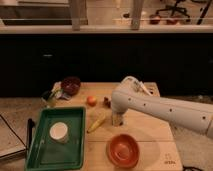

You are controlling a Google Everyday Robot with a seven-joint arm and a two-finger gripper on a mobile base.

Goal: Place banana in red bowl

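Banana (96,124): lay flat on the table (150,142) beside the green tray (55,150), not yet lifted. My gripper (117,119): hung low just right of it, likely lining up a pick; grip state could not be told. Red bowl (123,150): sat empty nearby toward the front edge, ready to receive it.

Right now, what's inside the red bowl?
Nothing: the red bowl is empty, its inside in plain view. The banana lies on the table, beside the gripper.
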